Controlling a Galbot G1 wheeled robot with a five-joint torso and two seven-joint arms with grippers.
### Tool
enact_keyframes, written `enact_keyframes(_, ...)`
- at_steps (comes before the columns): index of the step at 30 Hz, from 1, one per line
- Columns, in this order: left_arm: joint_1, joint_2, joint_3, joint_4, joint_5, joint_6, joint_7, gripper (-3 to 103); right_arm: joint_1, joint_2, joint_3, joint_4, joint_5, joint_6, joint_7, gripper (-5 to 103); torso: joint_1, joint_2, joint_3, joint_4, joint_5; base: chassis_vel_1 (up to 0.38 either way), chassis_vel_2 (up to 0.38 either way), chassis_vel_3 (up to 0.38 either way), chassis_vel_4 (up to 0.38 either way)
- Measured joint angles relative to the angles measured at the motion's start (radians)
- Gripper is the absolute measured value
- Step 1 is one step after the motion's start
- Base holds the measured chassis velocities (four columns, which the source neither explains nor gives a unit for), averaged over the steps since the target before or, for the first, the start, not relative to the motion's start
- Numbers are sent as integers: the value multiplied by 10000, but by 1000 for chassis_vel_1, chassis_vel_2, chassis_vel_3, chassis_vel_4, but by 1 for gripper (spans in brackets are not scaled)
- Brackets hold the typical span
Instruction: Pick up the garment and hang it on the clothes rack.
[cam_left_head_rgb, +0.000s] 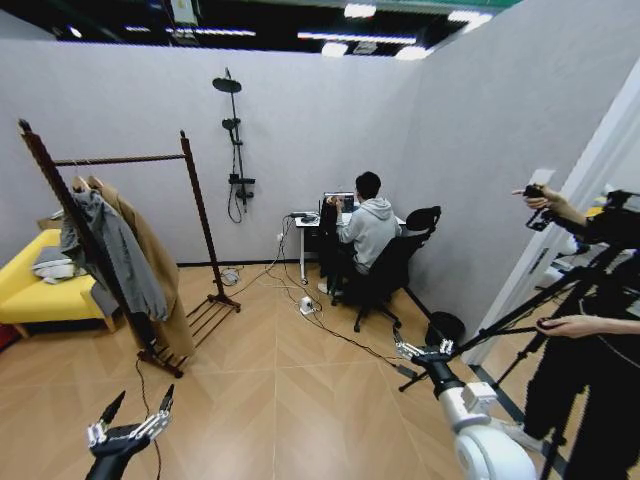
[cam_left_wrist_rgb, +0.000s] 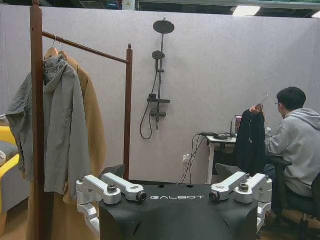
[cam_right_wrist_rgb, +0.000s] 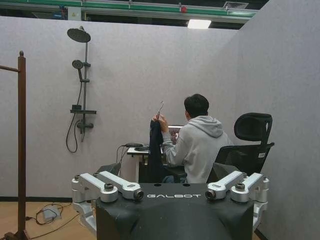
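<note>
My left pincer (cam_left_head_rgb: 135, 412) stood at the lower left of the head view, fingers spread wide and holding nothing. My right pincer (cam_left_head_rgb: 420, 351) sat at lower centre-right, also parted and empty, well clear of the floor.

The garment (cam_left_wrist_rgb: 250, 142), a black jacket on a hanger, was held up by the seated person's hand (cam_left_wrist_rgb: 258, 108) beside the desk (cam_left_head_rgb: 305, 222) at the far wall, well apart from both pincers. The clothes rack (cam_left_head_rgb: 195, 190) stood at the left of the head view, already carrying a grey jacket (cam_left_head_rgb: 112, 252) and a tan coat (cam_left_head_rgb: 160, 270) at its near end; the far stretch of the bar was bare.

Risks, in my judgement: a cable (cam_left_head_rgb: 335, 330) ran across the floor between me and the desk and could catch a wheel. The tripod (cam_left_head_rgb: 520, 320) at the right crowded that side. The soft fabric could slip off its hanger if gripped badly, and the hanging coats could snag a passing arm.

The floor (cam_left_head_rgb: 280, 400) was pale wood herringbone. Grey partition walls enclosed the room, with a shower fitting (cam_left_head_rgb: 234, 140) on the back wall and a yellow sofa (cam_left_head_rgb: 30, 290) at far left.
</note>
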Motion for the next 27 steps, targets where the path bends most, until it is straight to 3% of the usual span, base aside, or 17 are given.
enact_keyframes(27, 0, 0, 0, 0, 0, 0, 0, 100, -104, 66, -76, 57, -161, 169, -23, 100, 0, 0, 0, -1, -1, 1, 2, 2, 4)
